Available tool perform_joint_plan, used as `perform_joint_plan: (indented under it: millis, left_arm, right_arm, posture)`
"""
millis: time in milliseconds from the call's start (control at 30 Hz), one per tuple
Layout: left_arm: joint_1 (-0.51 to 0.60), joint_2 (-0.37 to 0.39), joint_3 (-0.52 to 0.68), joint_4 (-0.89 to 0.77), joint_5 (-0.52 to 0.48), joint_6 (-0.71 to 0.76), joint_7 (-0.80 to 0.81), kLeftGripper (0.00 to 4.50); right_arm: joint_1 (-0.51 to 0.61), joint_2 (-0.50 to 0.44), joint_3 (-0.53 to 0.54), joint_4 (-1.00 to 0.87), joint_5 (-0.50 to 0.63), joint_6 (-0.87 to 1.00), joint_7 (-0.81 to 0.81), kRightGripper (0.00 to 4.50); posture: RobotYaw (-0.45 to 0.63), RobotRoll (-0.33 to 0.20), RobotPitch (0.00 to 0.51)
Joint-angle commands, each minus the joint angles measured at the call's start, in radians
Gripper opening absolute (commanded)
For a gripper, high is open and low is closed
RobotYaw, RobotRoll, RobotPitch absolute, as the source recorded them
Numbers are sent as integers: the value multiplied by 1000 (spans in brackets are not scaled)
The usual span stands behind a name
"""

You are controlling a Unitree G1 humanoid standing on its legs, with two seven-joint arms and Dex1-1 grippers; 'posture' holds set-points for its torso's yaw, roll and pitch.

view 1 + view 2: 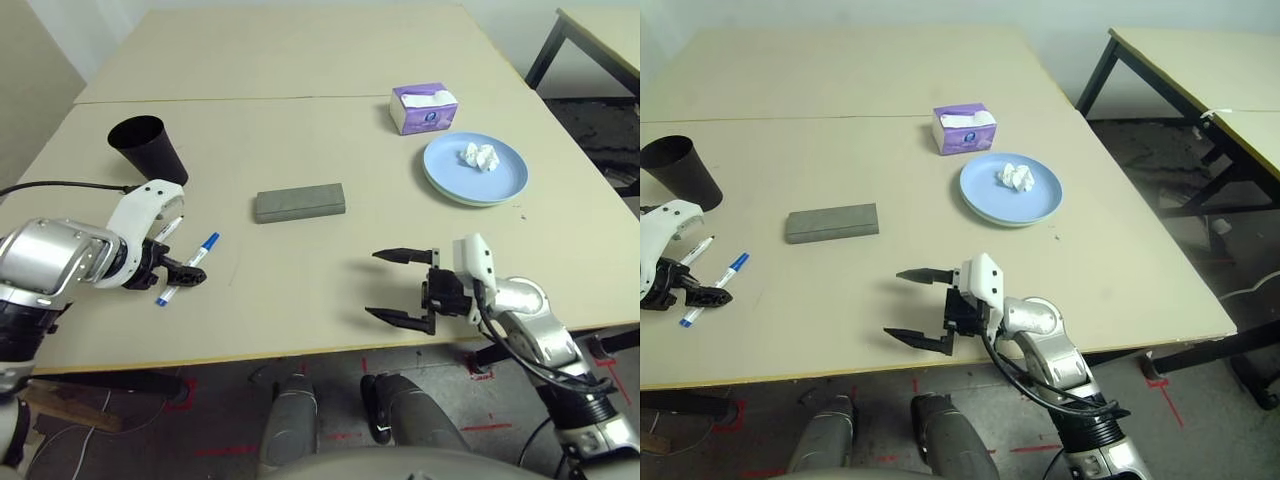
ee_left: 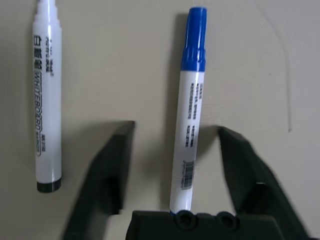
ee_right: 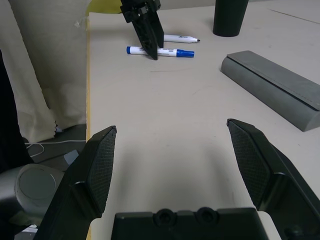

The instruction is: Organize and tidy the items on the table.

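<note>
My left gripper (image 1: 186, 272) is down on the table (image 1: 330, 270) near its left front edge, open. Its fingers (image 2: 107, 165) straddle the blue-capped white pen (image 2: 191, 120) with a gap on each side. The black-capped white pen (image 2: 47, 100) lies just beside it, outside the fingers. A black cup (image 1: 148, 148) stands behind them. The grey glasses case (image 1: 300, 202) lies mid-table. A white tissue wad (image 1: 479, 156) rests on the blue plate (image 1: 450, 172) at the right. My right gripper (image 1: 402, 284) hovers open and holds nothing near the front edge.
A purple-and-white tissue box (image 1: 424, 108) stands just behind the plate. A thin seam (image 1: 250, 98) crosses the table behind the cup. A second table with black legs (image 1: 1200, 60) stands off to the right. The floor below the front edge has red tape marks.
</note>
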Motion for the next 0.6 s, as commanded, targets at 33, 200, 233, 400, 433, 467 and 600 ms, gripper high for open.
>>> perform_joint_plan:
  millis: [33, 200, 233, 400, 433, 467, 600]
  left_arm:
    - [22, -23, -16, -14, -10, 2, -12, 2222]
    - [11, -32, -13, -7, -6, 4, -12, 579]
    - [8, -34, -14, -4, -5, 4, -12, 288]
    - [-7, -26, -31, 26, 14, -33, -34, 257]
    - [-13, -19, -35, 34, 17, -47, -51, 257]
    - [-17, -7, -37, 33, 8, -65, -85, 257]
    - [-36, 43, -32, 28, -15, -140, -210, 257]
  right_arm:
    - [-9, 2, 10, -8, -12, 4, -8, 4500]
    - [-12, 4, 12, -5, -12, 0, -14, 4500]
    - [-15, 5, 12, -1, -12, -1, -15, 4500]
    - [-26, 8, 8, 13, -12, -3, -16, 4500]
    - [-27, 7, 6, 15, -11, -3, -16, 4500]
    - [-27, 7, 4, 17, -11, -2, -16, 4500]
    - [-33, 2, -1, 29, -6, 0, -10, 4500]
  posture:
    - [-52, 0, 166]
    - [-45, 0, 158]
    - [-47, 0, 156]
    - [-47, 0, 156]
    - [-43, 0, 158]
    - [-41, 0, 159]
    - [-26, 0, 161]
